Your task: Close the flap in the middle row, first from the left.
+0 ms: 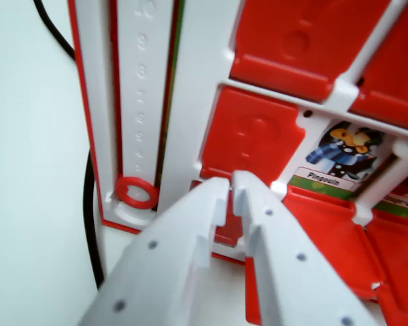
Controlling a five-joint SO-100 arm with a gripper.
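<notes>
My end effector [231, 185], fingers nearly together and gripping nothing, sits at the red flap [253, 139]. One penguin card [343, 153], one ring slider [136, 192], one black cable [92, 224] on the white surface [27, 170].

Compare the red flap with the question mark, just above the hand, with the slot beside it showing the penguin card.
The red plastic flap embossed with a question mark stands closed, hiding its picture; the penguin card slot is uncovered, its cartoon and label showing. The flap is plain red; the slot is multicoloured. The flap sits toward the wrist view's left. Both sit in the same white plastic frame.
</notes>
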